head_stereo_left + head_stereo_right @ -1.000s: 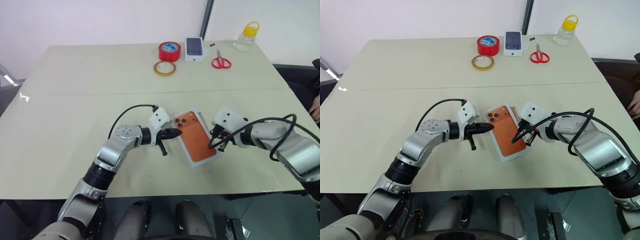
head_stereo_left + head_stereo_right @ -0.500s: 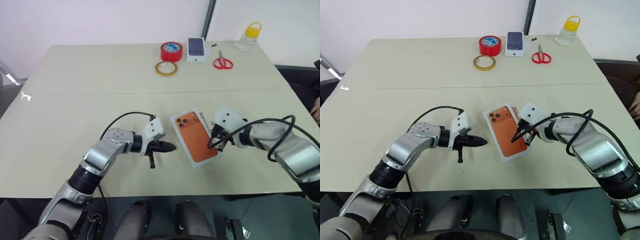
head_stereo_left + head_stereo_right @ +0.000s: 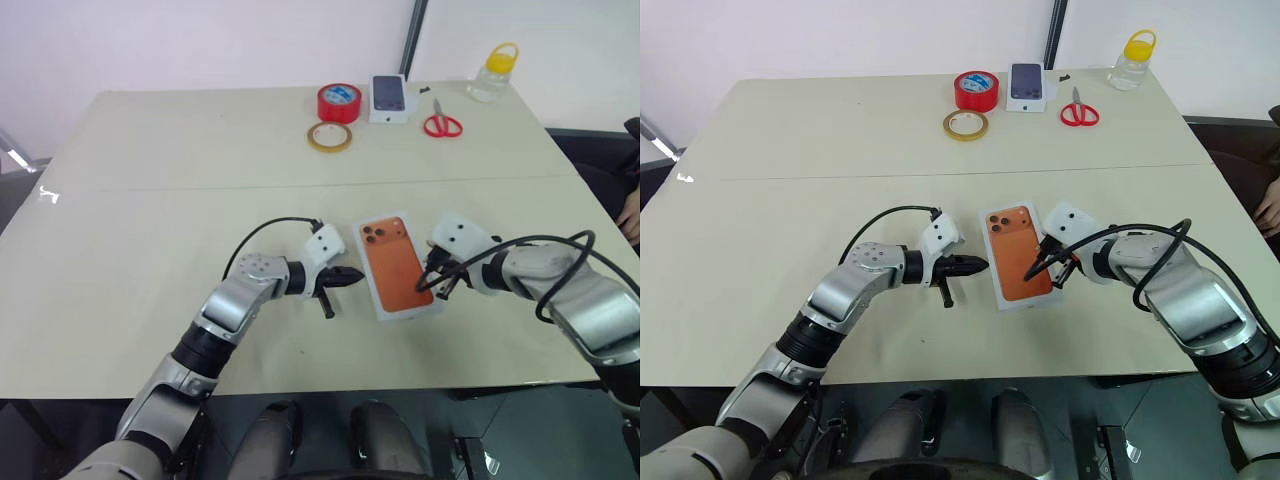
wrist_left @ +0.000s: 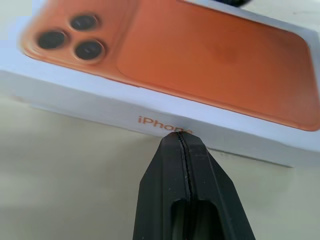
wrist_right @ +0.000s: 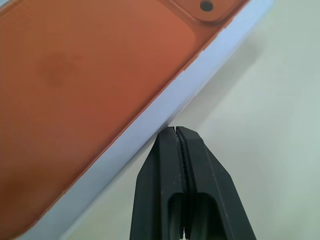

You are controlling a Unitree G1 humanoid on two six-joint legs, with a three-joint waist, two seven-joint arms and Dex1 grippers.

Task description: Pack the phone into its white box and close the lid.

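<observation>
The lid (image 3: 396, 265), with its printed orange phone facing up, lay flat on the tabletop (image 3: 150, 200) between the two end effectors, closed over whatever sat beneath it; the white box and the phone themselves could not be seen. The left end effector (image 3: 355, 276) was clenched with nothing in it, its tips against the lid's left long side wall, right at the printed lettering in the left wrist view. The right end effector (image 3: 426, 284) was likewise clenched and empty, its tips touching the lid's right long edge. Bare tabletop stretched wide to the left of the left arm and across the middle band. Well apart, along the far edge, stood a red tape roll (image 3: 338, 101), a tan tape ring (image 3: 329, 136), a small white box (image 3: 388, 98) picturing a dark phone, red scissors (image 3: 441, 122) and a yellow-capped jar (image 3: 494, 72).
</observation>
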